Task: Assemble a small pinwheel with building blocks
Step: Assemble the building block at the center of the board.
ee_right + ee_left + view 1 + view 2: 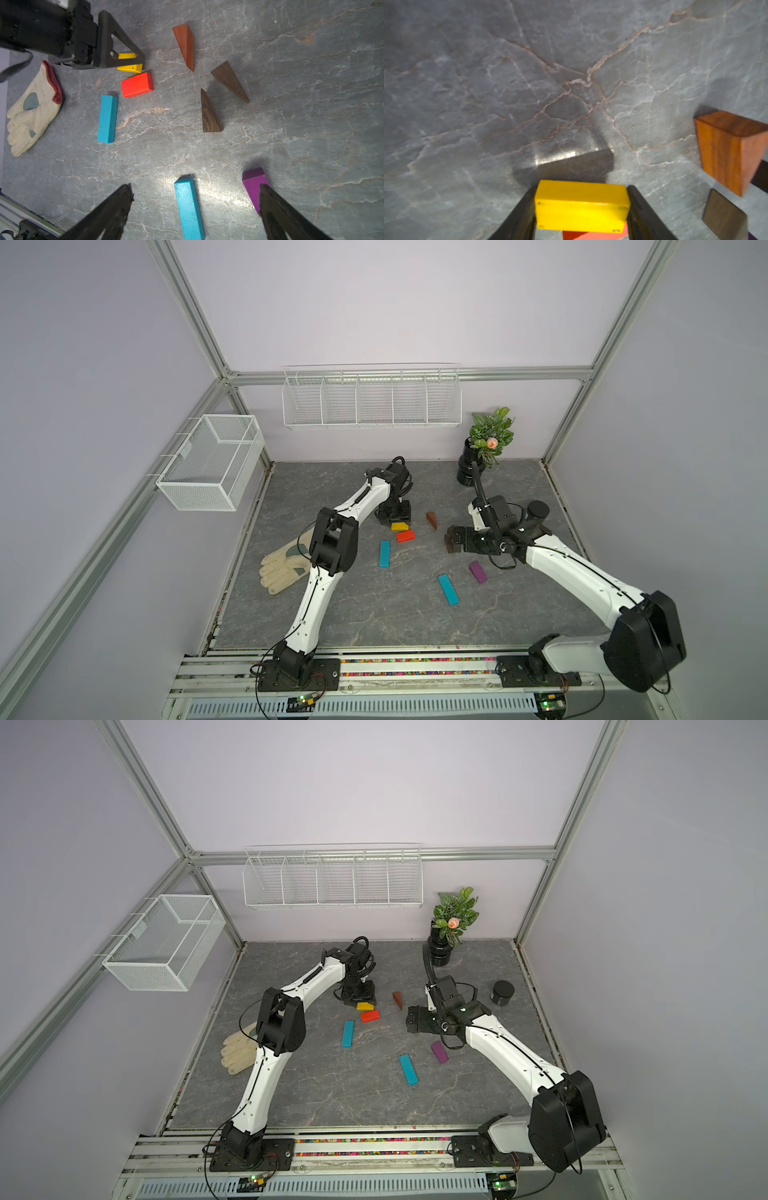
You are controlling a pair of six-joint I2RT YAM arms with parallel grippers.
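Yellow block [581,207] was gripped by the left jaws beside the red block [137,84], seemingly for pairing as centre; right jaws were held wide, empty, over the dark brown wedges on the desk [311,104]

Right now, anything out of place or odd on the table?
A beige glove lies flat on the table, partly under the left arm; it has nothing to do with the build. Nothing looks spilled or damaged.

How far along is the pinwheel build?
Nothing looks joined yet. In hand: the left claw grips the yellow block beside the red block. To do: two teal bars, three brown wedges and the purple wedge lie apart; the right claw is open and empty.
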